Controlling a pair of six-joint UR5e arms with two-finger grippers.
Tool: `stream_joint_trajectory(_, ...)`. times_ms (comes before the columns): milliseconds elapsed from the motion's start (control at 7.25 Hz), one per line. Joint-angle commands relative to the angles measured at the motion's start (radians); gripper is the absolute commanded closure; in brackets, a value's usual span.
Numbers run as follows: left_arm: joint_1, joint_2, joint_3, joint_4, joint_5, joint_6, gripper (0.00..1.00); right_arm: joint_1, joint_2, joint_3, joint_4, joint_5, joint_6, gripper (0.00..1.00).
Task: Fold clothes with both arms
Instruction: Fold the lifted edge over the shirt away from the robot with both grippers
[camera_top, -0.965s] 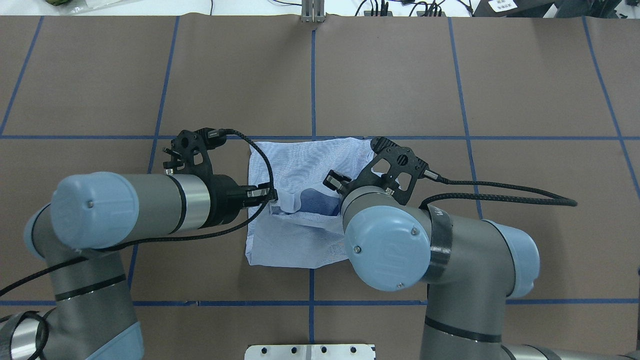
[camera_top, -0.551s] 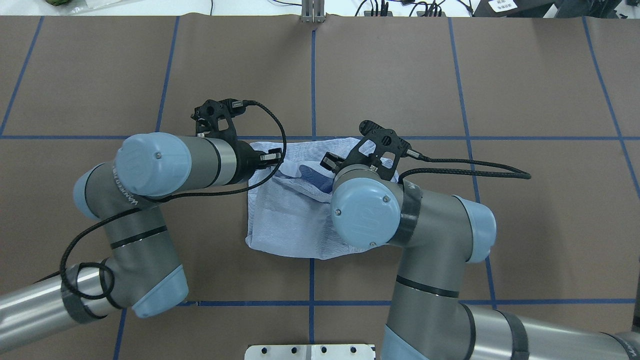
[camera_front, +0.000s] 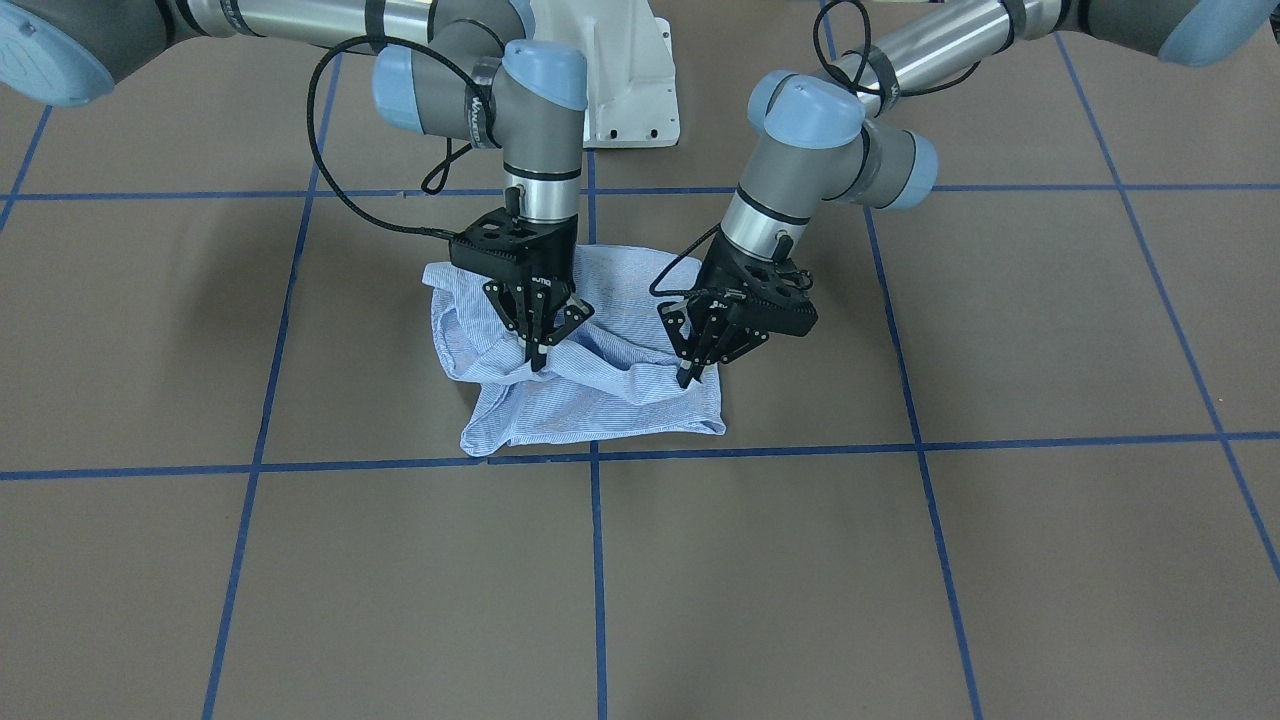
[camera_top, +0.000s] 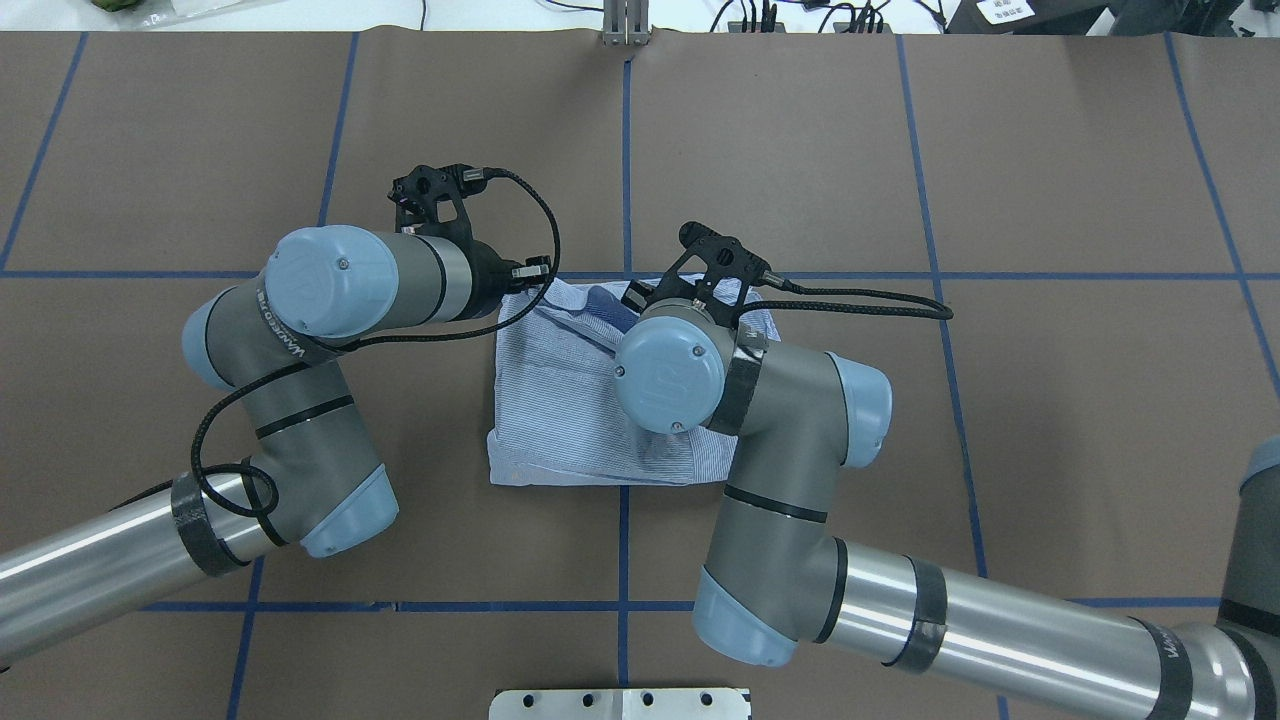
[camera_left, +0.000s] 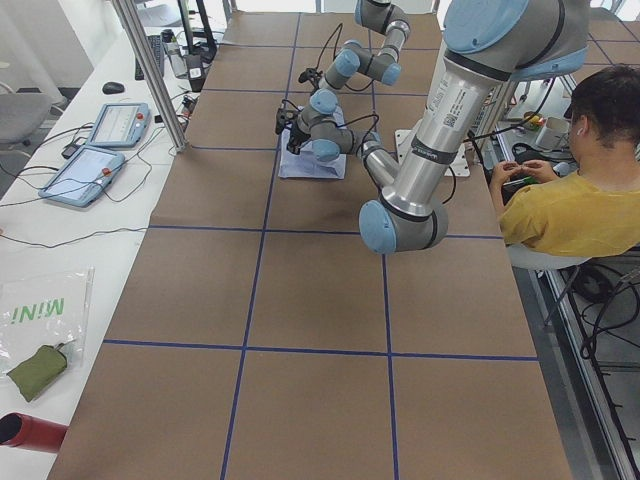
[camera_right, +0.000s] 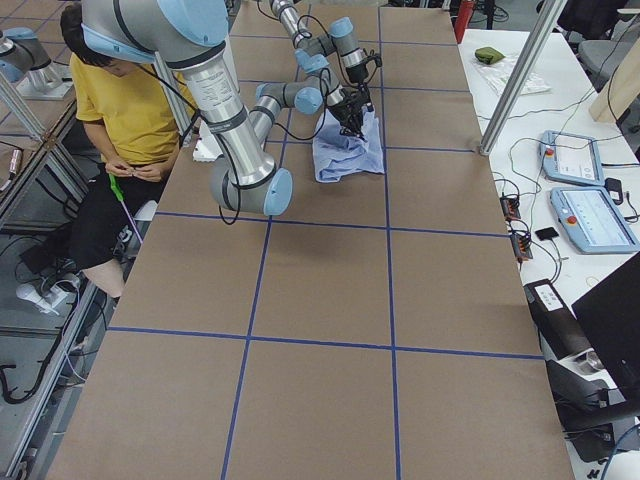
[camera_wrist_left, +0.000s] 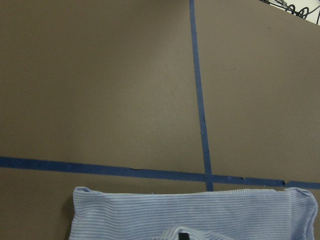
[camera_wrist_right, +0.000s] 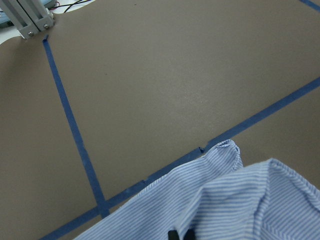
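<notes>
We log the brown table (camera_top: 1000, 150) first, taped into a blue grid. The left arm (camera_top: 340, 285) and right arm (camera_top: 670, 375) both reach in over one spot.

The shirt (camera_front: 600, 405) is a compact striped bundle. It lies under both claws and spreads back from them toward the robot base. Its far edge is just ahead of the fingertips, and a tape line (camera_front: 900, 445) runs just beyond that edge.

On the left claw (camera_front: 689, 376) the fingers are pinched together on a raised ridge of cloth at its side of the bundle. The right claw (camera_front: 537, 360) is also closed to a point, gripping the same flap just beside the left claw. Both wrist views show mostly table and tape, with stripes at the bottom.

We judge the step as mid-fold, with a top layer held up and carried away from the base toward the far edge. The next move needs both claws to go down level and lay the flap square on that edge. They should let go together, then lift straight off so that nothing snags.

For writing, white lettering (camera_top: 283, 336) on the left arm starts "WAN" and the rest is too small. A clear bag (camera_left: 40, 320) on the side bench, well apart from the claws, has green letters that look like "MINI" upside down. No label shows on the shirt.
</notes>
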Motion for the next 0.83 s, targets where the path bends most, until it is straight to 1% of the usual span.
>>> stream_joint_trajectory(0, -0.006, 0.0, 0.032, -0.007, 0.002, 0.001, 1.0, 0.029, 0.012, -0.034, 0.019, 0.032, -0.086, 1.0)
stream_joint_trajectory(138, -0.006, 0.001, 0.035, -0.007, 0.002, 0.003, 1.0, 0.049, 0.012, -0.034, 0.019, 0.068, -0.093, 0.99)
stream_joint_trajectory(276, -0.006, 0.001, 0.035, -0.004, 0.002, 0.003, 1.0, 0.072, 0.012, -0.034, 0.02, 0.092, -0.115, 0.9)
stream_joint_trajectory(414, -0.006, 0.0, 0.033, -0.008, 0.0, 0.004, 1.0, 0.083, 0.01, -0.035, 0.019, 0.095, -0.145, 0.26)
stream_joint_trajectory(551, -0.015, 0.003, 0.033, -0.037, -0.002, 0.017, 0.01, 0.086, 0.022, -0.038, 0.029, 0.093, -0.192, 0.0)
stream_joint_trajectory(689, -0.04, 0.004, 0.023, -0.045, -0.014, 0.067, 0.0, 0.109, 0.044, -0.037, 0.038, 0.136, -0.198, 0.0)
